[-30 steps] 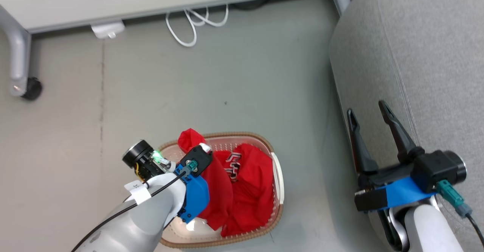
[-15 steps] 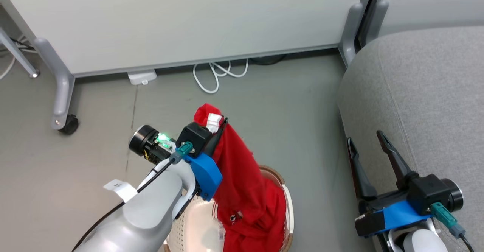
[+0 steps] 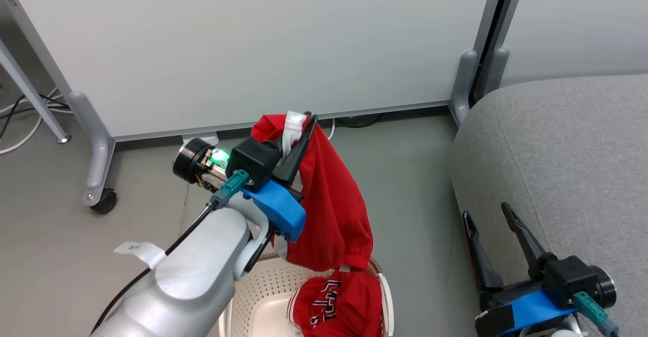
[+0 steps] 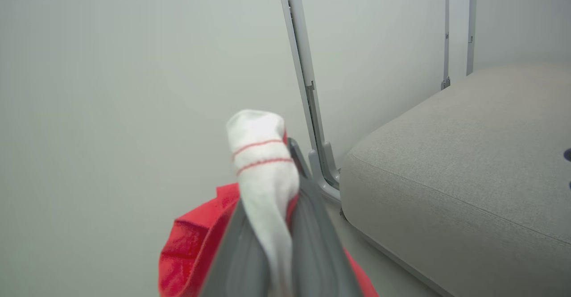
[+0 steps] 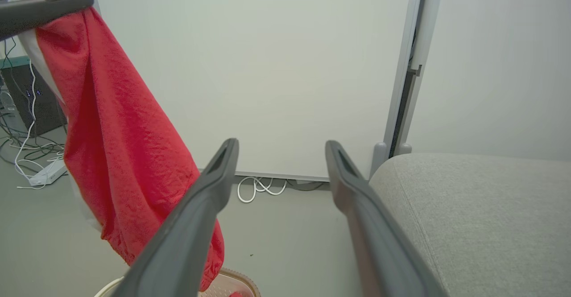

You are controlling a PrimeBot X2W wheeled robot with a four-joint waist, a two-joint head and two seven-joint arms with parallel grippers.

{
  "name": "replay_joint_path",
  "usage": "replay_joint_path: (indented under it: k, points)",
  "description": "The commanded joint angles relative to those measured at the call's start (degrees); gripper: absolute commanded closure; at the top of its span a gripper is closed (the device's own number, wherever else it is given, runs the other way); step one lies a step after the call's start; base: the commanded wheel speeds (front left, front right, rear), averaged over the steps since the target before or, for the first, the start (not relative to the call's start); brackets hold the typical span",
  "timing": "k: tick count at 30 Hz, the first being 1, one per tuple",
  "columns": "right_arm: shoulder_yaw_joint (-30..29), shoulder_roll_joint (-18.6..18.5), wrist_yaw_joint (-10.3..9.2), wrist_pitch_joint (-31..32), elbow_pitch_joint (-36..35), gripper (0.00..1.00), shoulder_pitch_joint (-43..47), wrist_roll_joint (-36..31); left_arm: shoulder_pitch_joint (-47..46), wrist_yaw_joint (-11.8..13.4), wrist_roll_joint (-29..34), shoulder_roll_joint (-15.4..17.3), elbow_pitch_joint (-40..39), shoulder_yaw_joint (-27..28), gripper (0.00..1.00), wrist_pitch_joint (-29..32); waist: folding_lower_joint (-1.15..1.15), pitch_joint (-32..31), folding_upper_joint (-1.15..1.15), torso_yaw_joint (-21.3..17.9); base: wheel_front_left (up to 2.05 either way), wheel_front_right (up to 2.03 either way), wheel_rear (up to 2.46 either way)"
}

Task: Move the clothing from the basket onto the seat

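**A:** So, where is the left gripper [image 3: 306,119]?

**B:** Up above the basket [image 3: 253,281], over its far side. Its two fingers are pressed together on the white trim [image 3: 293,124] of one red garment [image 3: 329,205], with nothing but that fold of cloth between them.

**A:** And the rest of that garment?

**B:** It hangs straight down from the fingers as a long red drape. Its lower hem reaches the basket's far rim, but I cannot tell whether it touches the rim.

**A:** What is in the basket itself?

**B:** The second garment [image 3: 339,301], crumpled in the basket's right part with its black-and-white lettering facing up. The perforated cream wall on the basket's left shows bare.

**A:** The right gripper [image 3: 485,211]?

**B:** It is well to the right of the basket, low down. Its dark fingers are spread wide with nothing between them, and they point away from the robot.

**A:** And the seat [image 3: 567,144]?

**B:** Also to the right of the basket, across a strip of grey floor [image 3: 415,175]. It is a big grey cushion with a rounded edge, and the right gripper is just beside its near side.

**A:** Anything beyond the basket?

**B:** A white panel [image 3: 253,48] stands on the floor behind it.
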Motion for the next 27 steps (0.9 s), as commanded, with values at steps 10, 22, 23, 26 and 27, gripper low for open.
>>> replay_joint_path:
  k: [10,22,23,26,27]
  points:
    - [0.24,0.12,0.03,-0.18,-0.12,0.00,1.91,1.06,-1.33,0.79,0.53,0.48,-5.47,0.72,1.00,-0.03,0.01,-1.40,0.00,-0.44,0.00,0.00,0.00]
    - [3.65,-0.93,0.03,-0.18,-2.89,0.00,-2.52,-0.26,-0.92,1.95,0.42,1.20,-7.82,0.39,1.00,0.37,0.01,-0.65,0.00,-0.19,0.00,0.00,0.00]
    - [4.56,-1.37,0.03,-0.18,-2.98,0.00,-3.33,0.06,-1.08,2.02,0.42,1.12,-7.88,0.34,1.00,0.40,0.01,-0.51,0.00,-0.08,0.00,0.00,0.00]
    - [8.13,-2.75,0.03,-0.18,-2.85,0.00,-5.86,0.80,-1.56,2.06,0.41,0.88,-7.82,0.22,1.00,0.35,0.01,-0.15,0.00,0.22,0.00,0.00,0.00]
    - [9.32,-3.18,0.03,-0.18,-2.66,0.00,-6.70,1.11,-1.71,2.06,0.43,0.76,-7.77,0.13,1.00,0.33,0.01,-0.03,0.00,0.36,0.00,0.00,0.00]
